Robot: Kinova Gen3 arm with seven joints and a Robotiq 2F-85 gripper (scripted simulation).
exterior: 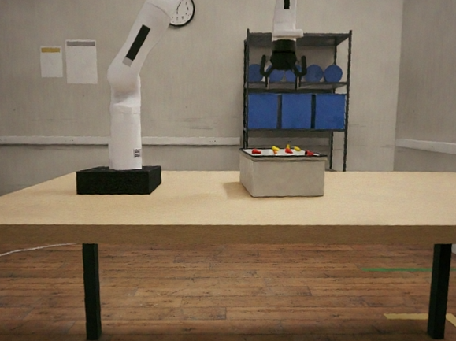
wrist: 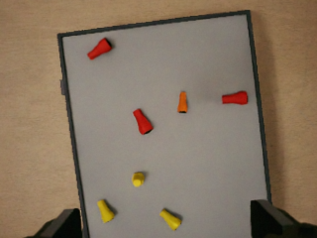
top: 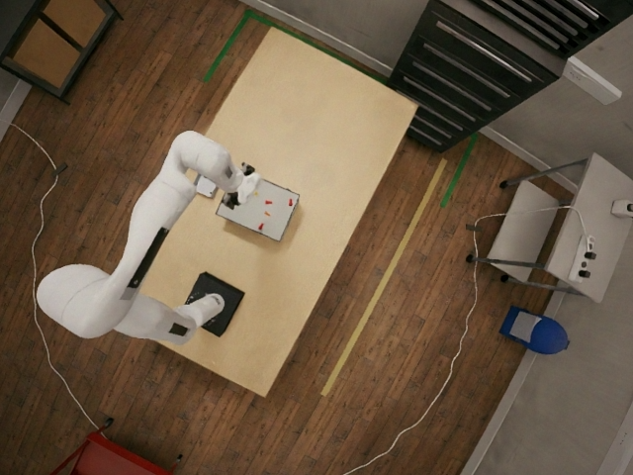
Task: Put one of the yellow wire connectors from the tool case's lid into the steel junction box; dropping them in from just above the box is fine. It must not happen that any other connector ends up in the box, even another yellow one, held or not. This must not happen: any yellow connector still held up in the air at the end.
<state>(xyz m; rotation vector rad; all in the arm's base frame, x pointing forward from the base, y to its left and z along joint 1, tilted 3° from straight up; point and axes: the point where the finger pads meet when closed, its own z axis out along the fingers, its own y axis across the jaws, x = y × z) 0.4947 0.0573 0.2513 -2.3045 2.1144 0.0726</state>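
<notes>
The tool case's grey lid [wrist: 163,129] fills the wrist view. Three yellow wire connectors lie on its near part: one [wrist: 138,178] in the middle, one [wrist: 105,210] at the lower left, one [wrist: 170,218] at the lower centre. My gripper [wrist: 165,232] is open and empty, with only its fingertips showing at the bottom corners. It hangs well above the case [exterior: 282,171], as the side view shows [exterior: 283,72]. The steel junction box [top: 206,186] sits just beside the case, partly hidden under my arm. In the overhead view my gripper [top: 237,191] covers the yellow connectors.
Three red connectors [wrist: 99,49] [wrist: 143,121] [wrist: 235,98] and one orange connector [wrist: 182,102] also lie on the lid. My black base [top: 215,302] stands on the table near its left end. A dark shelf with blue bins [exterior: 296,98] stands behind the table.
</notes>
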